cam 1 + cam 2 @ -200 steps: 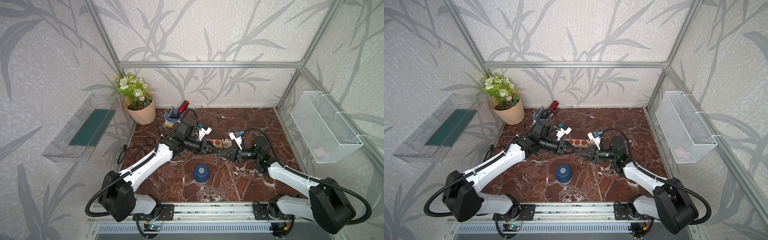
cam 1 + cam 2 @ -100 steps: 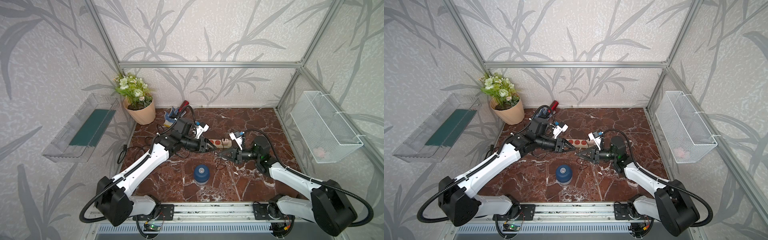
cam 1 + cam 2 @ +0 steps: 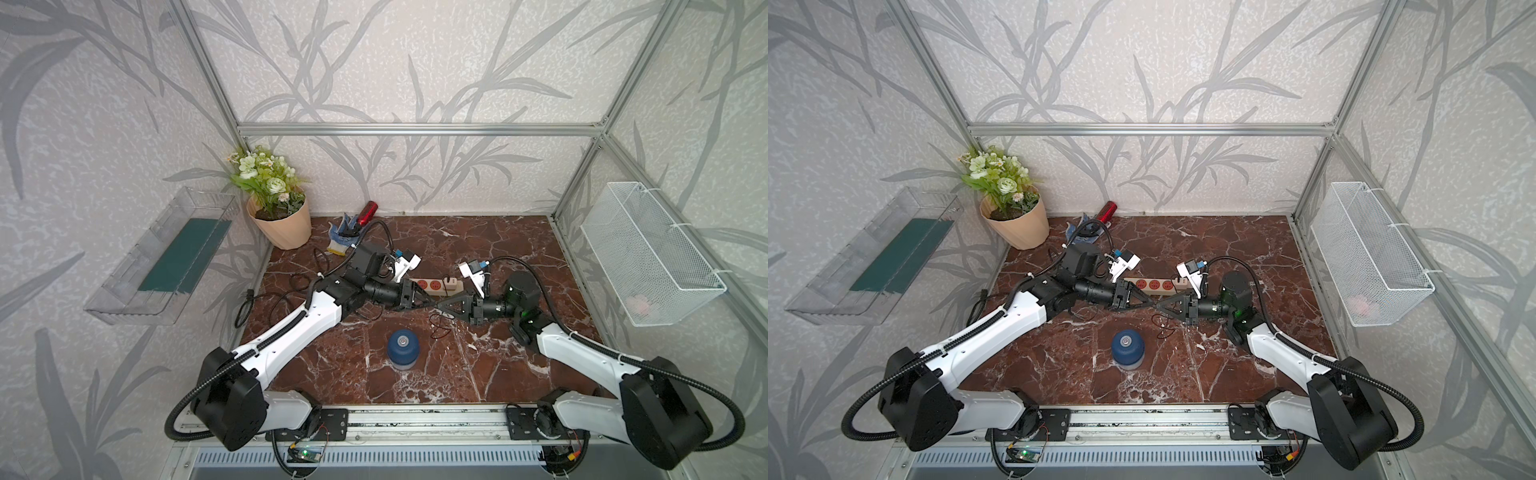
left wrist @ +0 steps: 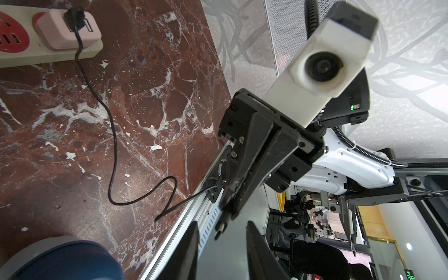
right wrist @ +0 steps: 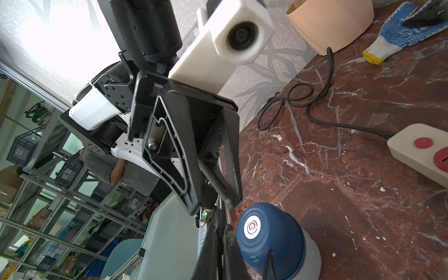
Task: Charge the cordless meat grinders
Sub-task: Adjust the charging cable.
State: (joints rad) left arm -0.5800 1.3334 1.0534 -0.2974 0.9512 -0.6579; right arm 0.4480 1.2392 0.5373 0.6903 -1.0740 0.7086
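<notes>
Beside the strip (image 3: pixel 434 286), I am handing the plug (image 4: pixel 219 229) over: right end effector (image 4: pixel 228 206) clenching it, left end effector (image 5: pixel 213 206) released. Grinder (image 3: pixel 402 348) is sitting near the strip, on the desk (image 3: pixel 478 374); next, I reckon, comes aiming the plug into it.

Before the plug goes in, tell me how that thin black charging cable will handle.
Likely floppy: the charging cable lies in loose loops between the pink adapter and the right gripper. Probably light, being so thin. Its plug end may swivel in the grip.

Left claw (image 3: pixel 430 300), jaws parted, nearly meets the right claw (image 4: pixel 229 206), which clamps a cable plug (image 4: pixel 219 229).
</notes>
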